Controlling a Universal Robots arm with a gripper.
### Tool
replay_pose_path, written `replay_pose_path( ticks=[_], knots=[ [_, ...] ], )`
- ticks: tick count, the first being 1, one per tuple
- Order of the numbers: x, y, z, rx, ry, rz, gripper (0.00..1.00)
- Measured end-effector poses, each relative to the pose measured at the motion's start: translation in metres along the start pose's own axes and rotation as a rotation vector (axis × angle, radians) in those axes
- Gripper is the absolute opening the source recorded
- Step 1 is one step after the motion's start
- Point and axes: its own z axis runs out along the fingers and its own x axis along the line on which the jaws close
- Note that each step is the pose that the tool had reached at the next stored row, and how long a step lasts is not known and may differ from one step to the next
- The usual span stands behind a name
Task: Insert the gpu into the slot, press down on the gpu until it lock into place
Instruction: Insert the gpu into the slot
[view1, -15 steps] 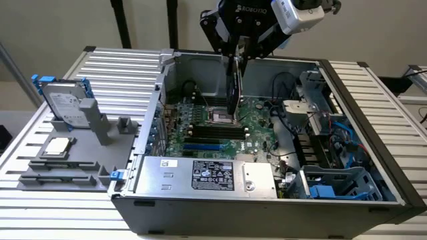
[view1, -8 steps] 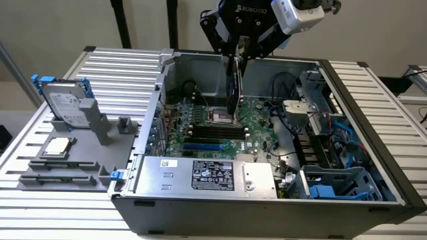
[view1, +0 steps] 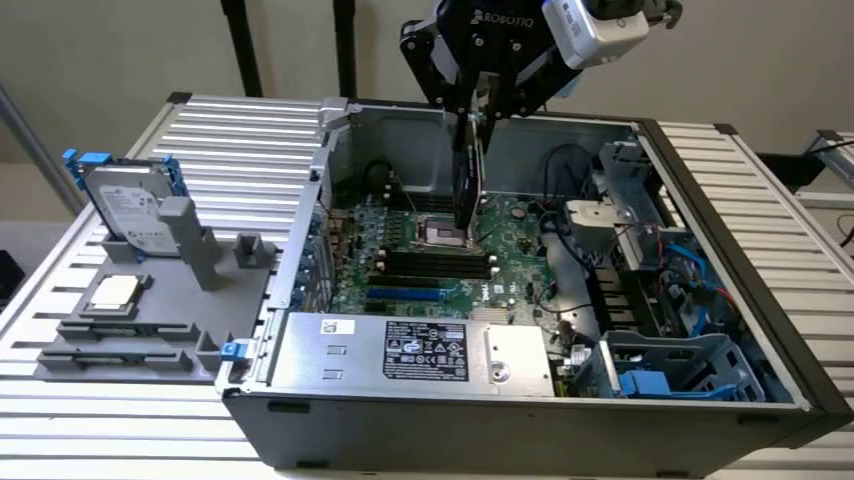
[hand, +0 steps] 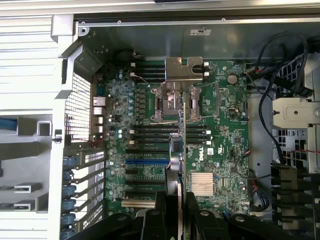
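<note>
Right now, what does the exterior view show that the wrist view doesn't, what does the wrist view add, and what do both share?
Exterior view: the hard drive standing on the grey tray beside the case, and the silver power supply.
Wrist view: the Dell marking and the coin battery on the motherboard.
Both: the jaws closed on the gpu, held upright above the motherboard, not yet in the blue slot.

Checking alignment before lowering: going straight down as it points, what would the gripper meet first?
The gpu in the gripper would likely touch the motherboard by the processor socket, not the slot; depth is unclear.
</note>
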Motion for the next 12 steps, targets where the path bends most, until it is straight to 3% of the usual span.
replay_pose_path(
  ticks=[12],
  knots=[
    [0.0, 0.0, 0.0, 0.0, 0.0, 0.0, 0.26]
  ],
)
